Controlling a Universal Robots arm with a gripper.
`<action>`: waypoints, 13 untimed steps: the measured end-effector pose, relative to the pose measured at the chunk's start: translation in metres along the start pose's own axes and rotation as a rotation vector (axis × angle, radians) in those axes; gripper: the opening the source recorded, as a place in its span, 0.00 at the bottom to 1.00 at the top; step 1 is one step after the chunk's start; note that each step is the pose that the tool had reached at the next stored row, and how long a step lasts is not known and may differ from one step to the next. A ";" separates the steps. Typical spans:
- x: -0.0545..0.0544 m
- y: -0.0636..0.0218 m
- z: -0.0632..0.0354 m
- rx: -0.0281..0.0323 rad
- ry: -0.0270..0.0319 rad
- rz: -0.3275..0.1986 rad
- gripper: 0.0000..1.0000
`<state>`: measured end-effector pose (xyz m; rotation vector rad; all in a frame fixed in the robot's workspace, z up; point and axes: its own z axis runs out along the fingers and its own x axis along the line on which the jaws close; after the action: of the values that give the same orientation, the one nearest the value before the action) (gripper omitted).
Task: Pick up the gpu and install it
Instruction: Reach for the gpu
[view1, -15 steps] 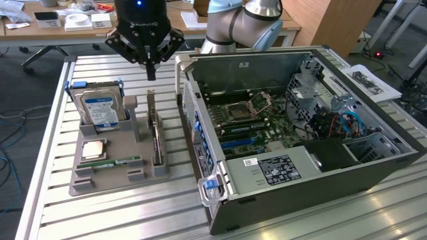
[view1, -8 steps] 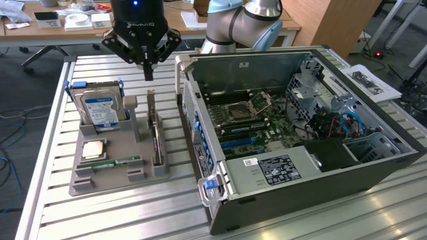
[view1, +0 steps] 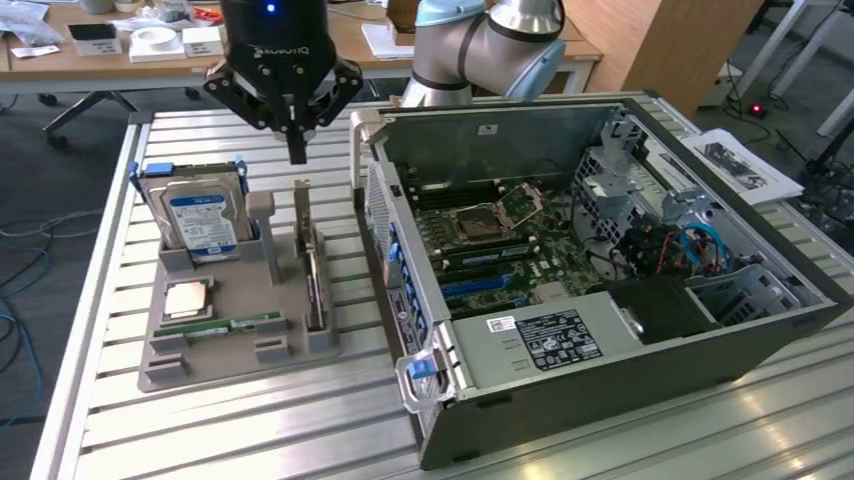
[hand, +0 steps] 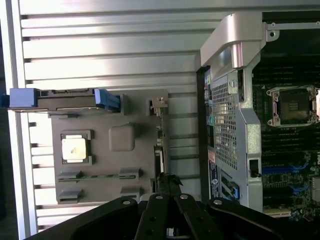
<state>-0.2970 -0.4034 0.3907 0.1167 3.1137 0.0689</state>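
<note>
Big open grey metal computer case (view1: 534, 400) lies on its side just beside the grey plastic parts holder (view1: 214, 365), board up for access. In the holder's slot nearest the case, the thin green gpu card (view1: 314, 290) stands on edge, its top rim free to grab. I see my black claw (view1: 296, 150) hanging above that slot, clenched on nothing, with open air around it.

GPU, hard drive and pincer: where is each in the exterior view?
gpu (view1: 314, 290), exterior view, top edge of the upright card.
hard drive (view1: 200, 220), exterior view, blue-white label.
pincer (view1: 296, 150), exterior view, shut fingertips.
</note>
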 end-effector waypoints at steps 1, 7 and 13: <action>0.000 -0.0016 -0.0001 0.0000 0.0001 0.000 0.11; -0.001 -0.0157 -0.0007 0.0000 0.0000 0.000 0.11; -0.002 -0.0267 -0.0012 0.0001 0.0001 0.000 0.11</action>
<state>-0.2970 -0.4302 0.3907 0.1165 3.1138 0.0688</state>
